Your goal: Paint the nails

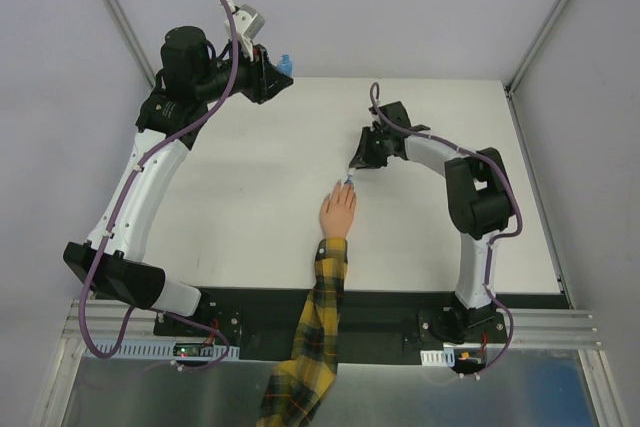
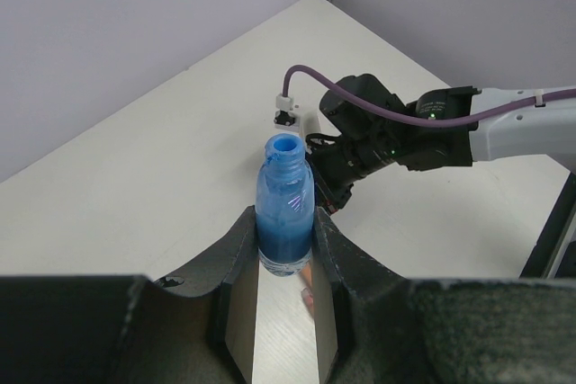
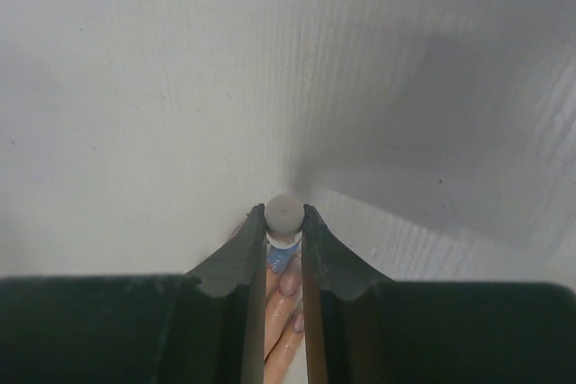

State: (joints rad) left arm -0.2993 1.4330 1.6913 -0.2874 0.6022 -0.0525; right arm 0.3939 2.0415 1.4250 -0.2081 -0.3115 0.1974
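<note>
The table point(image 1: 230, 207) is bearing a hand point(image 1: 338, 213) near its middle, with the plaid sleeve point(image 1: 318, 332) running off the near edge. At the far-left edge the left gripper point(image 2: 285, 245) is clamping an uncapped blue bottle point(image 2: 285, 200). The top view is showing only a blue sliver of that bottle. The right gripper point(image 3: 284, 222) is pinching a white cap point(image 3: 283, 212) just over the fingertips. The nails point(image 3: 290, 281) are lying mostly hidden between its jaws, their colour unclear, and overhead they are too small to make out.

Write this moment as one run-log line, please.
left gripper: shut on blue bottle, uncapped | right gripper: shut on white cap, over nails of hand
</note>
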